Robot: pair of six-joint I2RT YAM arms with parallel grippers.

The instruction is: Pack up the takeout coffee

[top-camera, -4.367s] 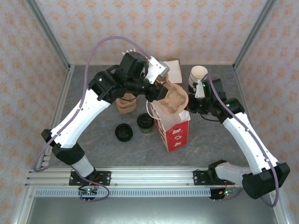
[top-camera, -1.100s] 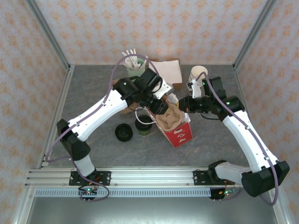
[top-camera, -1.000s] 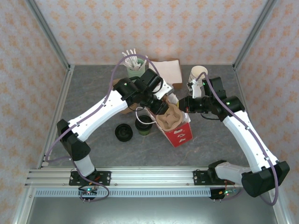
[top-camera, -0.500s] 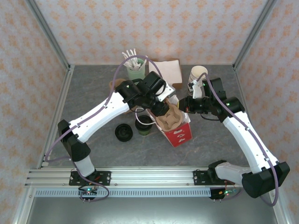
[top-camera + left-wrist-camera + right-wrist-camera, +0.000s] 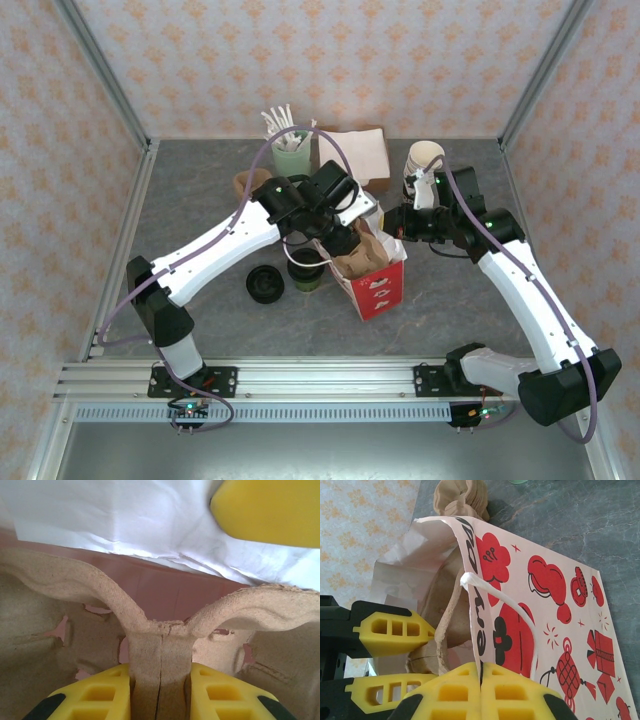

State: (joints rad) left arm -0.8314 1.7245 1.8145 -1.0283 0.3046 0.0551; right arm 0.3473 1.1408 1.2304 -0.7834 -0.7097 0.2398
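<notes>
My left gripper (image 5: 161,692) is clamped tight on the centre ridge of one pulp carrier (image 5: 90,587). It is tan, fibrous and moulded into curved cup wells, and it sits inside the single paper bag (image 5: 555,605). My right gripper (image 5: 481,682) pinches that bag's rim, with only paper between its two yellow fingers. The bag is smooth and white, printed with red charms, and has one white cord handle (image 5: 466,581). The one takeout coffee (image 5: 307,278), small, round and dark green with a black lid, stands on the grey table (image 5: 180,190) just left of the bag, partly under my left arm.
</notes>
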